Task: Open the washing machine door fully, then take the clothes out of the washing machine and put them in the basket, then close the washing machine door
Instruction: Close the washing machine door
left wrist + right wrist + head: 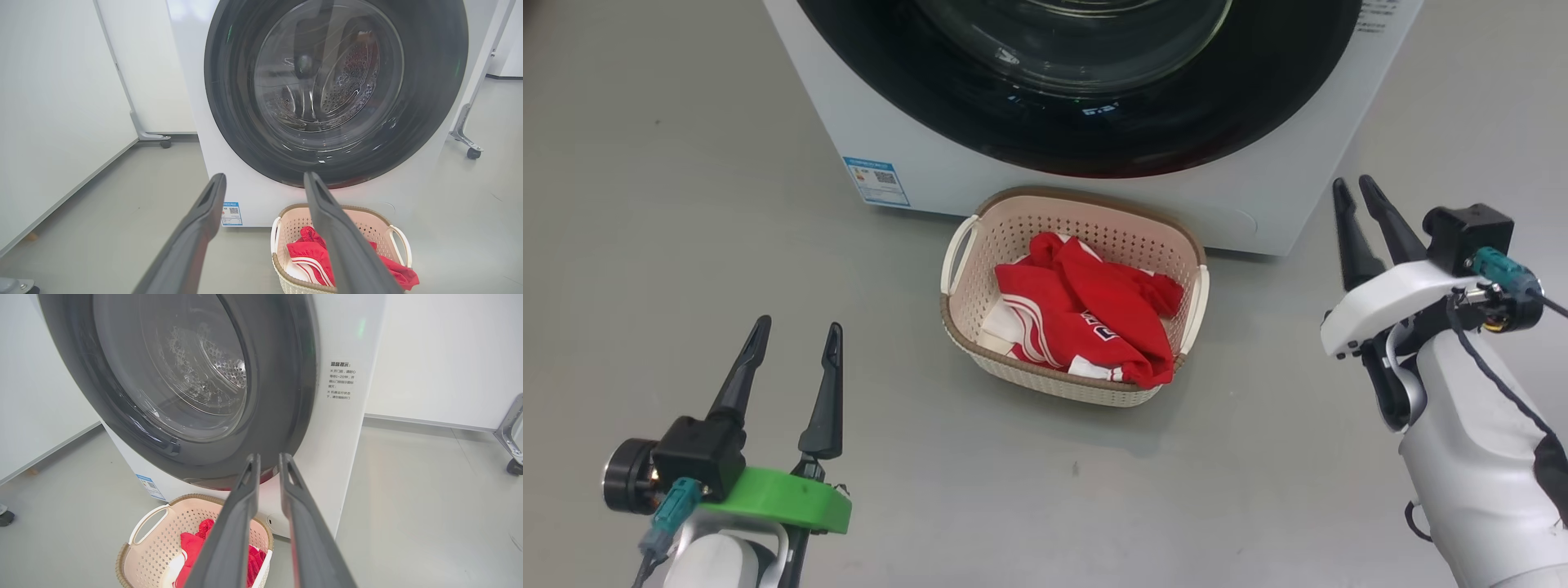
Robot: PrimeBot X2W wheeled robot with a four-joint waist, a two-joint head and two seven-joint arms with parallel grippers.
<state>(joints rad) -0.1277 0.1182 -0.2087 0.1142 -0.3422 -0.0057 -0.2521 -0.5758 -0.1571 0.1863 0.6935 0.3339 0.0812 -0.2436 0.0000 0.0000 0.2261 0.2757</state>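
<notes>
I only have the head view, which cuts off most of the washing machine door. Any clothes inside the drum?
Observer: The left wrist view shows the bare perforated drum through the washing machine door; no garments visible inside.
Operator: Is it shut?
Observer: In the right wrist view its ring lies flush on the washing machine front, so it looks shut.
Operator: Anything beside the machine?
Observer: A caster sits on the floor, right of it in that view.

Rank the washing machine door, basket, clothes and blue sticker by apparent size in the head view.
1. washing machine door, though cropped by the frame
2. basket
3. clothes, lying inside it
4. blue sticker
</notes>
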